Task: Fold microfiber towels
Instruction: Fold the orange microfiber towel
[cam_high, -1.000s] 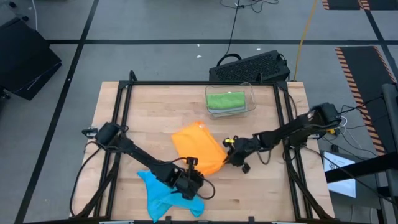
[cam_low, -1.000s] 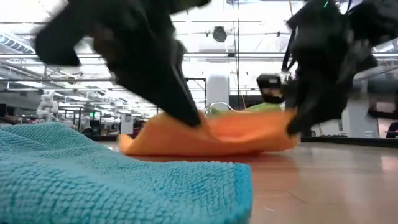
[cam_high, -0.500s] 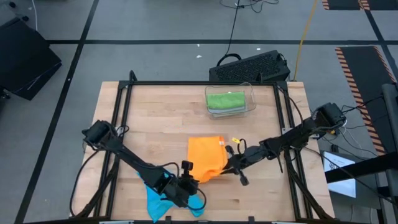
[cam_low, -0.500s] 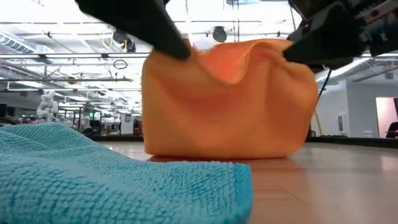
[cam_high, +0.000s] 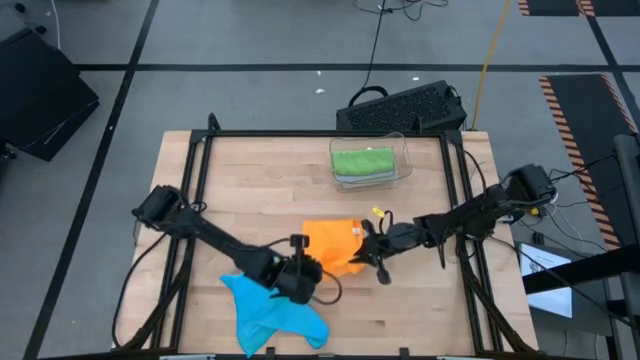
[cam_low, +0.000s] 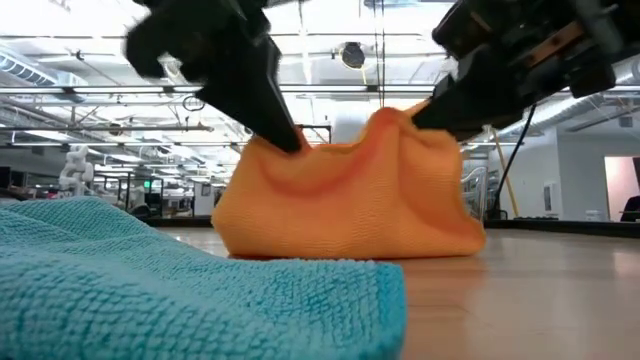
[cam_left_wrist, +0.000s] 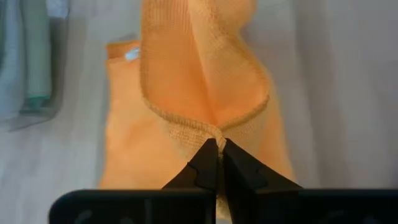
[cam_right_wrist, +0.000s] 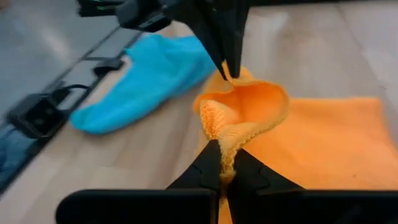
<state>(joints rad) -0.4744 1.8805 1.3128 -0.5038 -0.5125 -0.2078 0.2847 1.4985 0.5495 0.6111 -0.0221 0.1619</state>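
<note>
Orange microfiber towel (cam_high: 333, 247) lies near the middle of the wooden table (cam_high: 250, 180), on the near side of the clear plastic bin (cam_high: 371, 163), partly lifted. Left gripper (cam_high: 305, 270) is clamped tight on 1 raised corner of the orange towel; in the left wrist view the fingers (cam_left_wrist: 208, 163) meet on the hem with no gap. Right gripper (cam_high: 366, 250) is pinched closed on another corner of the same towel, fingertips (cam_right_wrist: 211, 167) squeezing a bunched edge. In the low view both corners are held up, the cloth sagging between them, its lower part resting on the table. Blue microfiber towel (cam_high: 268, 309) lies crumpled beside the orange towel, toward the table's front edge, just beside the left gripper. Folded green towel (cam_high: 362, 160) sits inside the bin, well apart from the orange towel. Black case (cam_high: 403, 107) lies on the floor beyond the bin.
</note>
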